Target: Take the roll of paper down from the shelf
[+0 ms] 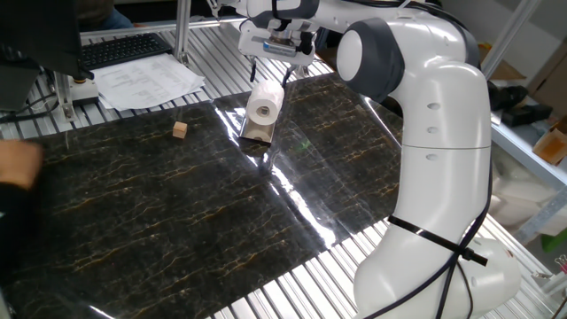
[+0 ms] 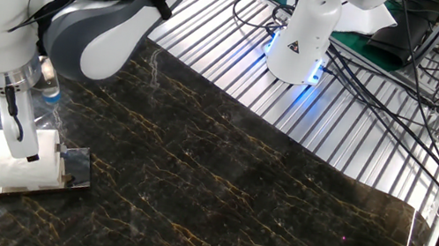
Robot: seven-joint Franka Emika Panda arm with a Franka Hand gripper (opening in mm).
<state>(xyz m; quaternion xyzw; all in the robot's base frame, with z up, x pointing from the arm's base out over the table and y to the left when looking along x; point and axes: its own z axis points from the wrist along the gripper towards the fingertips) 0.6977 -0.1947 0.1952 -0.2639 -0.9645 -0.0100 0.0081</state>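
The roll of paper (image 1: pixel 263 104) sits on the shelf (image 1: pixel 256 133) at the far side of the dark marbled worktop (image 1: pixel 177 204); I judge it light, soft and easily crushed, best taken gently across its white quilted sides or through the hollow core. My gripper (image 1: pixel 271 78) stands at its top; one finger (image 2: pixel 15 126) lies against the roll, but whether the jaws are pinching it I cannot tell.

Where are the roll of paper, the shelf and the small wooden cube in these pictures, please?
roll of paper (image 1: pixel 262 110), one fixed view, round end face.
shelf (image 2: pixel 34 187), the other fixed view, base edge.
wooden cube (image 1: pixel 180 130), one fixed view, top face.
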